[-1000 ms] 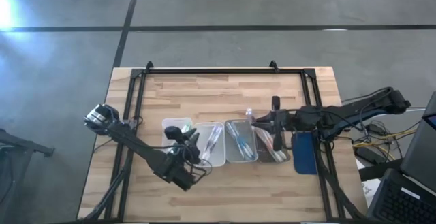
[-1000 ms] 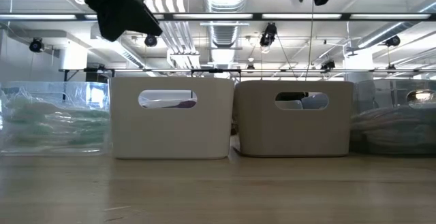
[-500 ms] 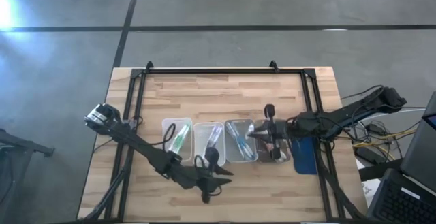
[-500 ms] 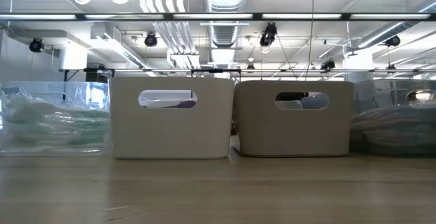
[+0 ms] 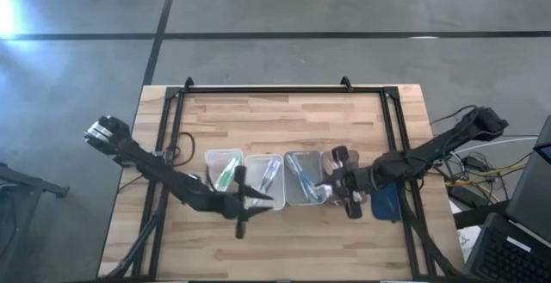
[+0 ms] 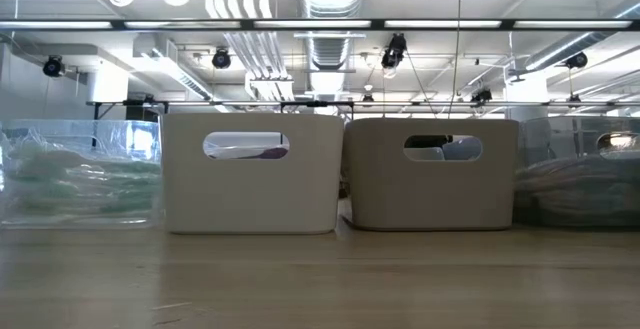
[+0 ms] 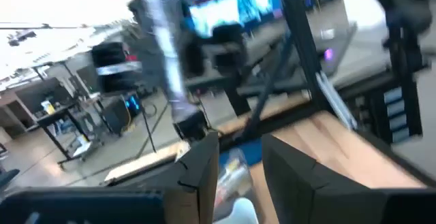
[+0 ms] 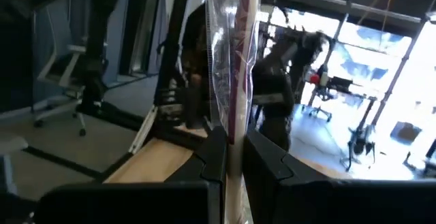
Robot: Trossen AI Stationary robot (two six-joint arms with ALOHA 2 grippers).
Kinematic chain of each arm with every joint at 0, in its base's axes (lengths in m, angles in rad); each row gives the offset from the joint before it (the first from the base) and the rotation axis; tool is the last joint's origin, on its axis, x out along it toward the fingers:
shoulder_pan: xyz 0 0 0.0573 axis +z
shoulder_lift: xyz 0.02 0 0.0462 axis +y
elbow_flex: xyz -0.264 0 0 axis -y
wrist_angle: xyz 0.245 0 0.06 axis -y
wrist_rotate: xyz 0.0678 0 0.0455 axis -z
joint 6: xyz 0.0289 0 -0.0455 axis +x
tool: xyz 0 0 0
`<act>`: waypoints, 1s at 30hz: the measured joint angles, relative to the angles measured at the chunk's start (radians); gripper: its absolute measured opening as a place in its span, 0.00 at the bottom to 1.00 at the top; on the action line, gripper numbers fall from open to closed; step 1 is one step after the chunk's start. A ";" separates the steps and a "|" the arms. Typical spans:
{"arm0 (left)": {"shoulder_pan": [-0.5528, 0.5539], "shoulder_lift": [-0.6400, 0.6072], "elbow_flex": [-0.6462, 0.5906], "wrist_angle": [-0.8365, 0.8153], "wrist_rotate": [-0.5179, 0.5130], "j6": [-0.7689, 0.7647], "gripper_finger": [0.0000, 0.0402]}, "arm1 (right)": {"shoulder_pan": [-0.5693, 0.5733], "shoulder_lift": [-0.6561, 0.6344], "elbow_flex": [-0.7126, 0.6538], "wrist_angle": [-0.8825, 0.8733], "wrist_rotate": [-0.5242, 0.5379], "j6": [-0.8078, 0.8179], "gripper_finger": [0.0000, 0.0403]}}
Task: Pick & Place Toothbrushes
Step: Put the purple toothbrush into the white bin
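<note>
Four trays stand in a row mid-table, with toothbrushes lying in them: green ones [image 5: 225, 174], a pale one [image 5: 271, 173] and blue ones [image 5: 303, 178]. My right gripper [image 5: 334, 181] hangs level over the rightmost tray [image 5: 332, 156], shut on a wrapped toothbrush [image 8: 235, 54] with a purple-pink accent. My left gripper [image 5: 258, 199] hangs level above the near ends of the left trays. Its fingers [image 7: 204, 169] are open, with nothing between them. My right gripper pinches the wrapped toothbrush [image 8: 235, 132] between its two fingers, partway along its length. The fingers are level and lie across the stick. The toothbrush is lifted clear, its long wrapped end [image 8: 231, 20] sticking out well past the fingers.
A blue object [image 5: 384, 195] lies right of the trays. A black frame [image 5: 258, 89] runs along the far and side edges of the table. Bare wood [image 5: 284, 119] lies between the trays and the far edge. Cables and a laptop sit beyond the right edge.
My left gripper has pulled back from over the left trays toward the near edge, risen out of the low view and tipped up to level. My right gripper, still shut on the toothbrush, has carried it toward the near edge, over the rightmost tray.
</note>
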 joint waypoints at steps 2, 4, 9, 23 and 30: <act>0.000 -0.041 -0.075 0.093 0.006 -0.014 0.29 | 0.008 0.026 0.000 0.045 0.000 -0.020 0.06; 0.000 -0.075 -0.141 0.164 0.012 -0.031 0.29 | 0.009 0.054 0.000 0.094 -0.002 -0.041 0.06; 0.000 -0.113 -0.238 0.260 0.026 -0.036 0.29 | 0.010 0.169 0.029 0.187 0.000 -0.072 0.06; -0.003 -0.113 -0.238 0.278 0.028 -0.037 0.45 | 0.010 0.471 0.323 0.024 0.001 -0.015 0.06; -0.004 -0.116 -0.233 0.296 0.111 -0.023 0.53 | 0.010 0.547 0.384 0.019 0.083 -0.038 0.06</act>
